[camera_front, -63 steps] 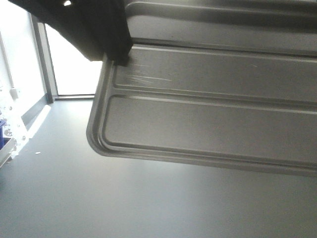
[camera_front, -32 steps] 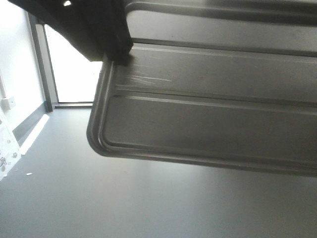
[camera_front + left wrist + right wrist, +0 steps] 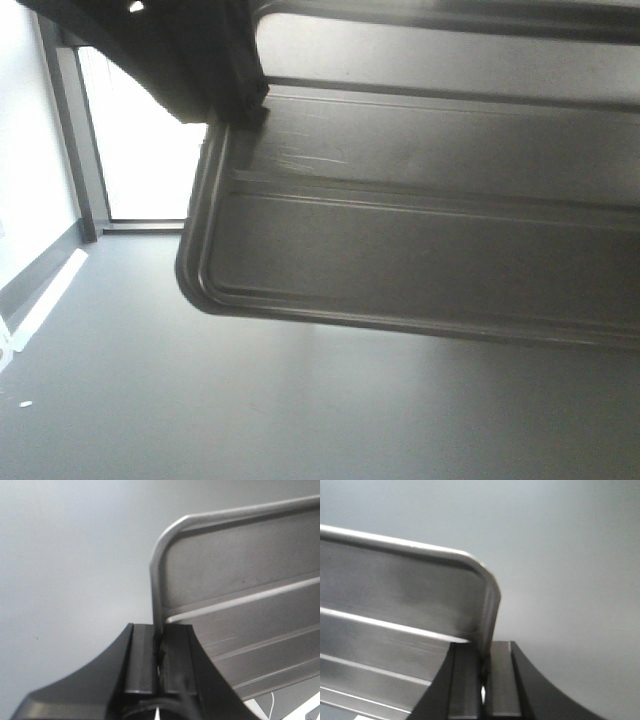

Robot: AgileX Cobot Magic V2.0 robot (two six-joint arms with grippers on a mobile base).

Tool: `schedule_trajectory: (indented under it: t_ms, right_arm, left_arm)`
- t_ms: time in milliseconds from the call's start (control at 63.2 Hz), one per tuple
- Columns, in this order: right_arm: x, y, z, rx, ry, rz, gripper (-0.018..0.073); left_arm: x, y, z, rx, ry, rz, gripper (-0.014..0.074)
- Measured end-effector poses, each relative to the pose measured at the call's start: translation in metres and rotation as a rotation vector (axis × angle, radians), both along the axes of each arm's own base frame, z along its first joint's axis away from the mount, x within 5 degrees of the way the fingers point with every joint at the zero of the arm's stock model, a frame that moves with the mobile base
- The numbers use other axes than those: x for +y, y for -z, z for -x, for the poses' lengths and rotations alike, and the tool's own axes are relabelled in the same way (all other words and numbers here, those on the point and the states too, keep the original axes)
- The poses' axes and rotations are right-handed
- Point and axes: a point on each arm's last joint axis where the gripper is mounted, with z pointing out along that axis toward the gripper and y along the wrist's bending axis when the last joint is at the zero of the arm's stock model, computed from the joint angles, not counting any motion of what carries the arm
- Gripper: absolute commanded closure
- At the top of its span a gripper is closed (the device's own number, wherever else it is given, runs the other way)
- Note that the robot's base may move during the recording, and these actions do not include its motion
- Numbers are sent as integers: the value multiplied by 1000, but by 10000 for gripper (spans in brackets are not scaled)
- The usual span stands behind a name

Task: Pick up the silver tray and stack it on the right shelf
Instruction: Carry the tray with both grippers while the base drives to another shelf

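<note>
The silver tray (image 3: 420, 240), with long parallel ridges across its base, is held up close to the front camera and fills most of that view. My left gripper (image 3: 159, 652) is shut on the tray's left rim; the tray (image 3: 240, 610) stretches away to the right. In the front view the left gripper (image 3: 240, 105) shows as a black block on the tray's upper left edge. My right gripper (image 3: 485, 672) is shut on the tray's right rim, and the tray (image 3: 395, 600) stretches away to the left. The right shelf is out of view.
Grey floor (image 3: 150, 400) lies below the tray. A bright doorway or window (image 3: 140, 150) with a dark frame stands at the far left, with a white wall (image 3: 30, 150) beside it.
The background has slid left and down in the front view; the white objects at the left edge have nearly left the frame. The tray stays fixed relative to the camera, still held by both grippers.
</note>
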Motion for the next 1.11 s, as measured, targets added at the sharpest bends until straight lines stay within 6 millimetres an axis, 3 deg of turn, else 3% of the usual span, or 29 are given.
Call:
schedule_trajectory:
  t_ms: [1107]
  right_arm:
    - [0,0,0,-1,0,2,503]
  left_arm:
    - [0,0,0,-3,1,-1,689]
